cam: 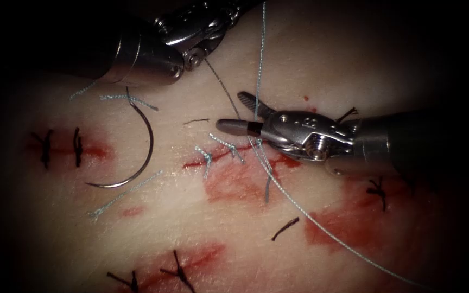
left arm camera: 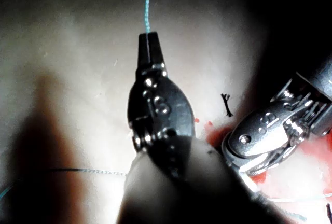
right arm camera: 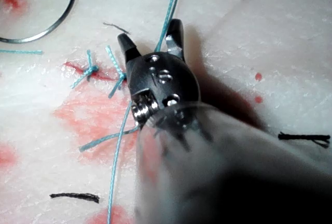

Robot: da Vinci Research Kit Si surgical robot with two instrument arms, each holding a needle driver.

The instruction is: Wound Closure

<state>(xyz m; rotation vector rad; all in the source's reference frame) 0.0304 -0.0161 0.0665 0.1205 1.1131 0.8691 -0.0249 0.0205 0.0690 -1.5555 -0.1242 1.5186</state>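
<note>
The left tool (cam: pixel 233 12) reaches in over the far side of the tissue, and its jaws (left arm camera: pixel 149 41) are shut on the blue thread (cam: pixel 260 59), held taut upward. That strand runs down to the cut (cam: pixel 218 154), which carries blue stitches with short tails. The right tool (cam: pixel 230 111) stands over the cut with its jaws open, the taut strand passing between them (right arm camera: pixel 150 33). It holds nothing. The curved needle (cam: pixel 146 142) lies free on the tissue left of the cut, not in the tissue, and is also seen at the needle (right arm camera: pixel 52 24).
A second long strand (cam: pixel 327 228) trails across the red fluid toward the near right. Loose cut ends of blue thread (cam: pixel 123 195) lie by the needle. Older dark stitches (cam: pixel 76 146) mark other closed cuts on the left, near and right sides. The right tool's wrist (left arm camera: pixel 270 136) appears beside the left jaws.
</note>
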